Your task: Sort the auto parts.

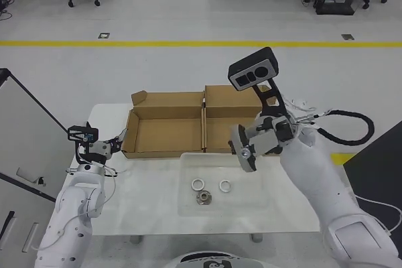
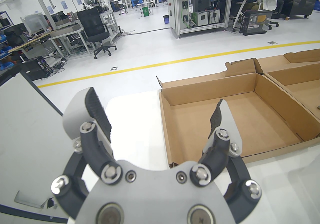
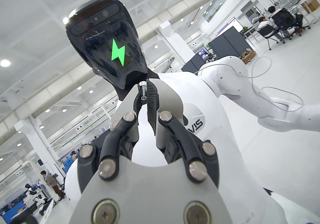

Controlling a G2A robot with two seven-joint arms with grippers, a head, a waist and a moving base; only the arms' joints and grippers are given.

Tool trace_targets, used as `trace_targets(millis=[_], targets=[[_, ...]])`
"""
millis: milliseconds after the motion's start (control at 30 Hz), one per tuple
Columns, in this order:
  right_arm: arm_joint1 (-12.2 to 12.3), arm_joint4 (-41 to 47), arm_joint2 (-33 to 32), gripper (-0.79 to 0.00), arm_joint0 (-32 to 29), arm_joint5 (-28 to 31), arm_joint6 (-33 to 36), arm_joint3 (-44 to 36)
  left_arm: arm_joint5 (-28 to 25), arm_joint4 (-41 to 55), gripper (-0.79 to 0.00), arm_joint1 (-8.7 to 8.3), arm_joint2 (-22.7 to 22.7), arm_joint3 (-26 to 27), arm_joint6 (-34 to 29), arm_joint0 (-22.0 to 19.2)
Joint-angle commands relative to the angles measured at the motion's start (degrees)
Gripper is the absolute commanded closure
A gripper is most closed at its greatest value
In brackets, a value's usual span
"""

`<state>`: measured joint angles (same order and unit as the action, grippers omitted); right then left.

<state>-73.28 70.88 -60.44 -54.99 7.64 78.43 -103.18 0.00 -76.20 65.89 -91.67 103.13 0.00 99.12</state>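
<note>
A shallow clear tray on the white table holds two metal rings and a round hub-like part. Behind it stand two open cardboard boxes, the left box and the right box; a small metal part shows on the right box's floor, and the left box's floor is bare. My right gripper is raised above the tray's far edge, turned up towards the head, shut on a small silver threaded part. My left gripper stands open and empty at the left box's near left corner.
A grey-white cabinet stands close to the table's left side. The table has free surface left of the tray and in front of the left box. A yellow floor line runs behind the boxes.
</note>
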Motion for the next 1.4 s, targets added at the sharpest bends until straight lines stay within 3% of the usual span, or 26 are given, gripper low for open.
trace_targets(millis=[0, 500, 1033, 1367], targets=[[-0.2, 2.5, 0.0, 0.0, -0.5, -0.2, 0.2, -0.2, 0.0, 0.0, -0.785, 0.0, 0.0, 0.0, 0.0, 0.0], [-2.1, 16.2, 0.3, 0.0, -2.5, -1.5, -0.6, -1.0, 0.0, 0.0, -0.785, 0.0, 0.0, 0.0, 0.0, 0.0], [-2.1, 0.8, -3.5, 0.0, -2.5, -1.8, -5.4, -0.5, 0.0, 0.0, -0.785, 0.0, 0.0, 0.0, 0.0, 0.0], [-2.6, 6.5, -3.9, 0.0, -4.0, -3.4, -4.7, -1.4, 0.0, 0.0, -0.785, 0.0, 0.0, 0.0, 0.0, 0.0]])
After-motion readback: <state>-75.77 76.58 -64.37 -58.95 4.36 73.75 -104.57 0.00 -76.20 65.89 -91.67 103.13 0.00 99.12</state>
